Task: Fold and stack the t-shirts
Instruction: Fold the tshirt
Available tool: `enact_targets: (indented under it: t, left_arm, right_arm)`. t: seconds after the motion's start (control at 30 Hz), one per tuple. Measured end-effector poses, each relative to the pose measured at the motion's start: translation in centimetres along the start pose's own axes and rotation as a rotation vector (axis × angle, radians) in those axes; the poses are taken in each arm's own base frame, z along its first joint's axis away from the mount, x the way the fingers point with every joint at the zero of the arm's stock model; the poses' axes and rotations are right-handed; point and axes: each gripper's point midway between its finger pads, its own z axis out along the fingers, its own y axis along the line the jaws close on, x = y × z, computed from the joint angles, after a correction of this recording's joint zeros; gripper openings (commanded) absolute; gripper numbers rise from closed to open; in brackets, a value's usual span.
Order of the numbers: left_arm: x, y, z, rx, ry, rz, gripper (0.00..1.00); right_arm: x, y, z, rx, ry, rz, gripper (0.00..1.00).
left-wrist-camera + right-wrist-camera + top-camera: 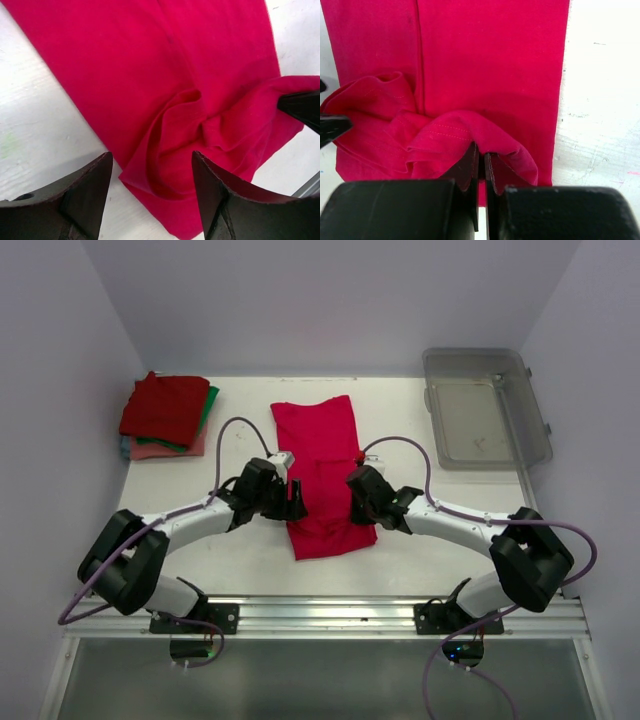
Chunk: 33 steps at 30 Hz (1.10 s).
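Table point(250, 562): white work surface filling the centre of the top view; it carries everything listed below.
Crimson-pink t-shirt point(320, 450): at frame centre, already narrowed to a long strip running from the far side toward the arms. Its upper part lies flat, and its lower part is rucked into loose folds between the two grippers.
Bin point(470, 425): clear grey plastic, upper right of the frame, well apart from the shirt.
Folded stack point(165, 412): upper left of the frame, with dark red on top and green and salmon-pink edges showing beneath.
Right gripper point(481, 165): at the strip's right edge, jaws closed on a raised fold of the crimson cloth that bears a stitched seam.
Left gripper point(150, 165): at the strip's left edge, fingers spread wide over the ruck and pinching nothing.
Step in hand (judged): securing both edges for the crosswise fold.
Good practice (judged): lower the left fingers around the edge opposite the right grip and take all layers. Close fully before lifting. Raise both hands level, carry the cloth in one arc and lay the edges square, so the finished fold suits the stack at upper left.
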Motion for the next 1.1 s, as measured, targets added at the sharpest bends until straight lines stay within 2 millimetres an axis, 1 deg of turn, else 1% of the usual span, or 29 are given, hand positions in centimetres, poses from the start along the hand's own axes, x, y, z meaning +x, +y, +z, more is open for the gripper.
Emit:
enact_targets:
  t: [0.1,0.2,0.33,0.4,0.47,0.57,0.8,1.1]
  left_arm:
    - [1.1,0.2,1.3,0.022,0.051,-0.014,0.64]
    - [1.9,0.0,2.0,0.05,0.085,-0.02,0.61]
    - [1.8,-0.6,2.3,0.083,0.089,-0.018,0.54]
    - [1.7,-0.8,2.3,0.093,0.09,-0.017,0.49]
    - [1.7,-0.9,2.2,0.1,0.092,-0.017,0.42]
    - [1.6,-1.2,1.5,0.105,0.097,-0.015,0.39]
    - [0.9,-2.1,-0.5,0.124,0.077,-0.003,0.37]
    - [1.1,-2.3,-0.8,0.139,0.087,-0.004,0.36]
  right_arm:
    - [0.0,0.0,0.0,-0.001,0.0,0.0,0.0]
    - [0.0,0.0,0.0,-0.001,0.001,0.0,0.0]
    - [0.2,-0.1,0.0,0.001,0.004,-0.001,0.0]
    - [0.3,-0.2,0.1,0.003,0.006,-0.001,0.0]
    - [0.6,-0.4,0.1,0.006,0.009,-0.002,0.0]
    - [0.7,-0.6,-0.2,0.002,0.007,-0.001,0.0]
    - [0.2,-0.5,-1.1,-0.017,-0.015,0.006,0.0]
    - [0.2,-0.5,-1.3,-0.016,-0.015,0.005,0.0]
